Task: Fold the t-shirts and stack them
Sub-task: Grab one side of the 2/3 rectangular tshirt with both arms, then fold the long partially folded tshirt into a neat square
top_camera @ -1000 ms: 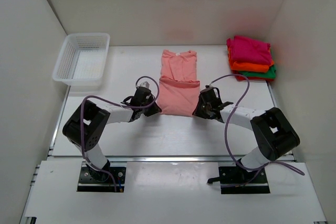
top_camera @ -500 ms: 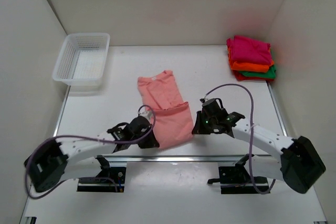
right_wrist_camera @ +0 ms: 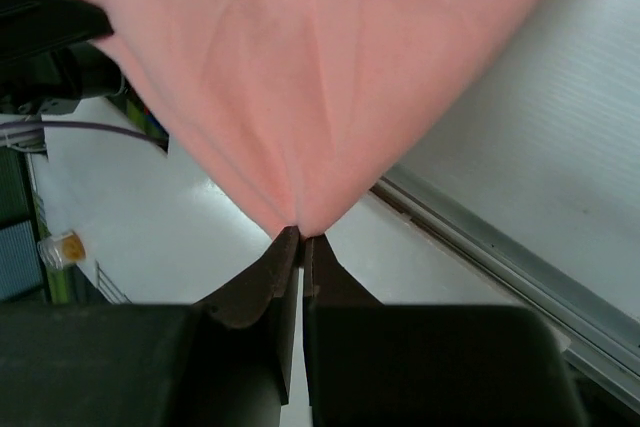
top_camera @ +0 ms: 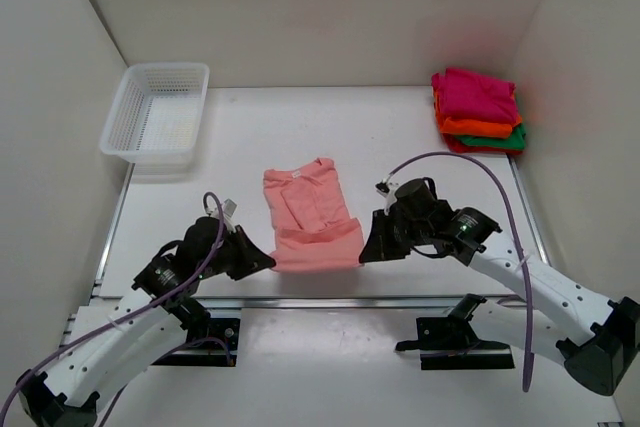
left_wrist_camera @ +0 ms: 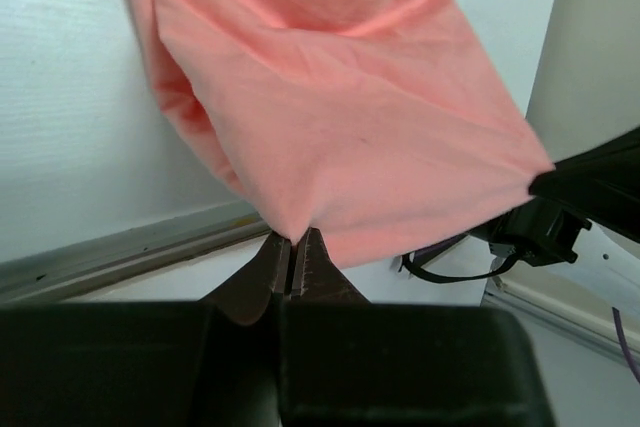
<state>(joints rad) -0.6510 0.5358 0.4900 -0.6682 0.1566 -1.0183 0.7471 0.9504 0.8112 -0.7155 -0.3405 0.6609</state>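
- Stretching between the two grippers, a salmon-pink soft cloth t-shirt [top_camera: 310, 212] sits on the near half of a white table [top_camera: 400, 137], roughly midway between the arms.
- Its collar end points away from the arms and leans a little to the left; that far part lies flat on the table.
- The near part is a doubled layer of cloth, and its near edge runs in a straight line from one held corner to the other, close to the table's front edge.
- The left gripper [top_camera: 264, 262] is clamped on the shirt's near-left corner. In the left wrist view its two dark fingers [left_wrist_camera: 272, 265] press together with the pink cloth pinched at their tips.
- The right gripper [top_camera: 367, 251] is clamped on the near-right corner. In the right wrist view its fingers [right_wrist_camera: 285, 257] meet the same way, with creases fanning out from the pinch.
- In both wrist views the cloth spreads away from the fingertips as a wide, smooth sheet.
- Four more folded shirts are stacked at the far right corner of the table, beside the right wall and well apart from the pink one: a magenta t-shirt [top_camera: 477, 94] on top, an orange t-shirt [top_camera: 480, 128] under it, then a green t-shirt, and a red t-shirt at the bottom.
- A white plastic mesh basket [top_camera: 168, 66], rectangular, stands at the far left corner, well apart from the shirts and the arms.
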